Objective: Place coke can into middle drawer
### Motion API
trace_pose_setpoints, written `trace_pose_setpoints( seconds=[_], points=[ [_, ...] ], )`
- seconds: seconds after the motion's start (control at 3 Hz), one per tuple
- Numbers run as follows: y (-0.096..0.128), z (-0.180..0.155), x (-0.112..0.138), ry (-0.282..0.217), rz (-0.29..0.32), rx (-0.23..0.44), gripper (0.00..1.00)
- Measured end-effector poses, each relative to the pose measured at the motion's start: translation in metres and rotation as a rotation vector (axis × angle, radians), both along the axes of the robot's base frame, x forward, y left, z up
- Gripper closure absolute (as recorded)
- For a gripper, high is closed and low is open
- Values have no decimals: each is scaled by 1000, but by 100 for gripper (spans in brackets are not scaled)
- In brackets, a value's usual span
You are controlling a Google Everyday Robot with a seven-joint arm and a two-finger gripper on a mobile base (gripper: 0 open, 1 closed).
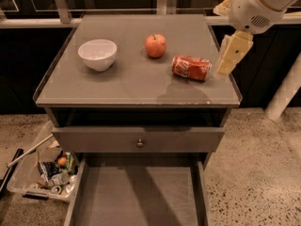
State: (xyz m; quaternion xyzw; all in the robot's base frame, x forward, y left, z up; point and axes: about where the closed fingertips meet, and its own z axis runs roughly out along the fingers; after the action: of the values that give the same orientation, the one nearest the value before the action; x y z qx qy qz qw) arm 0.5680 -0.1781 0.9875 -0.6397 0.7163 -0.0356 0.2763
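Observation:
The coke can lies on its side on the right part of the grey cabinet top, to the right of and a little in front of a red-orange apple. The middle drawer is pulled out at the bottom of the view, and its flat grey floor is bare. My gripper hangs from the white arm at the upper right. It points down over the cabinet's right edge, just right of the can and apart from it. It holds nothing.
A white bowl stands on the left of the top. A shut drawer front with a small knob sits above the open drawer. A clear bin of clutter lies on the floor at the left. A white post stands at the right.

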Motion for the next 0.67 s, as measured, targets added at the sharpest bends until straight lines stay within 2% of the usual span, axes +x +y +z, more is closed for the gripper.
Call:
trace_pose_setpoints(
  seconds=[0.67],
  points=[
    [18,-16,48,7,42,40,0]
  ],
)
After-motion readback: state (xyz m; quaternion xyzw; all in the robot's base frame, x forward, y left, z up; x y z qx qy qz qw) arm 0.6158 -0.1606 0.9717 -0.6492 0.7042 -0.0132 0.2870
